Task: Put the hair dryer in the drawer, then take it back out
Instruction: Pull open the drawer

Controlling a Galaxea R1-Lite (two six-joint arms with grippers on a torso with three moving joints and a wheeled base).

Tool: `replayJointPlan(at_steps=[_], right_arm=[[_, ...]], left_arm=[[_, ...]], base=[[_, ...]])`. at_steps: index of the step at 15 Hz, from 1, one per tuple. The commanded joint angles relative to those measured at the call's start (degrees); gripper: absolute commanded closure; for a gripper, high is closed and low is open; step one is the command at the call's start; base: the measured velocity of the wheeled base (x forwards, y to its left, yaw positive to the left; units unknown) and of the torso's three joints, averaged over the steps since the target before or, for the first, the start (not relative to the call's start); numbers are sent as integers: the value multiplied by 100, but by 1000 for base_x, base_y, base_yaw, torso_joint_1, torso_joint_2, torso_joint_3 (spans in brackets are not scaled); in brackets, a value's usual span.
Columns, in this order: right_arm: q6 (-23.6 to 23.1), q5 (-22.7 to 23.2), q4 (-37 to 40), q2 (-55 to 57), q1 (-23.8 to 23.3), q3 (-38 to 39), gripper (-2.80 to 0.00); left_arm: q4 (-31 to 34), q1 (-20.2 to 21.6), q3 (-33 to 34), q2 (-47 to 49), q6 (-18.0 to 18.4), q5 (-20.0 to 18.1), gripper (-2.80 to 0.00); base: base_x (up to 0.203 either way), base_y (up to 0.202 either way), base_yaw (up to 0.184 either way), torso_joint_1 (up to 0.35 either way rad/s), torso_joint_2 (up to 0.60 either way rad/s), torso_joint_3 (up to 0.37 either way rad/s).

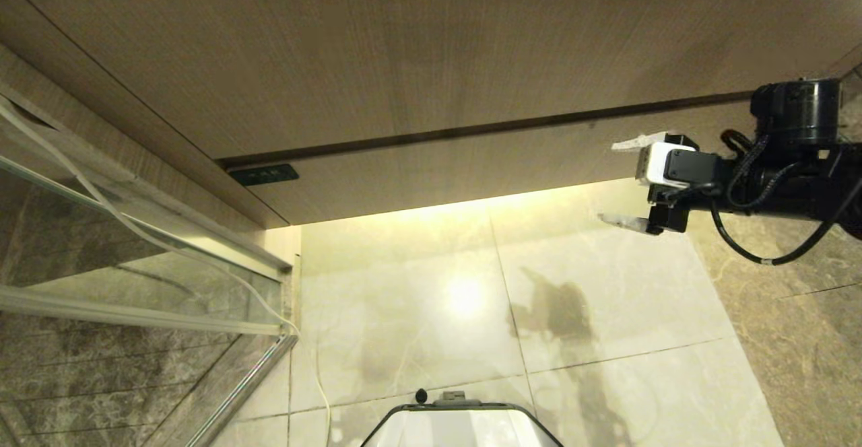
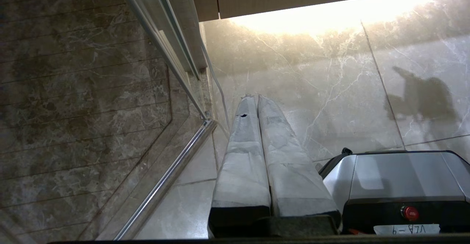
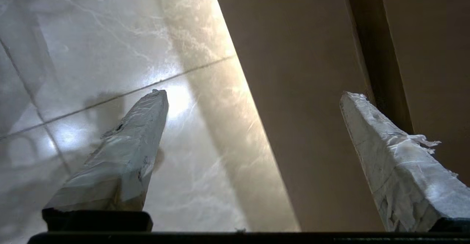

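The right tool (image 1: 623,181) is hanging beside the drawer (image 1: 431,164), its jaws standing wide and holding nothing. The drawer front is sitting flush, and the hair dryer is showing in no view, so whether it is lying inside cannot be told. The left tool (image 2: 253,99) is resting pinched together over the floor (image 1: 606,312), empty.

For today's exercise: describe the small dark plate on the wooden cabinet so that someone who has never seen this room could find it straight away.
Start at the big wood-grain vanity front above the pale tiled floor. Follow the dark seam to its left end; the small dark plate sits just below it. It is the only dark rectangle on that brown panel.
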Motion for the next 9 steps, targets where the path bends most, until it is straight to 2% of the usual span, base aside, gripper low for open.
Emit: replayJointPlan(at_steps=[1,5,9], right_arm=[[-359,98,-135,582,-106,-503,-280],[-788,123,-867,928,-221,-741,-280],[-815,131,-1066,1450,-189,-1259,-280]], left_arm=[[-1,1,9,-2,-4,2,0],[-1,1,9,-2,-4,2,0],[-1,1,9,-2,-4,2,0]], base=[[0,0,0,0,0,0],[0,0,0,0,0,0],[0,0,0,0,0,0]])
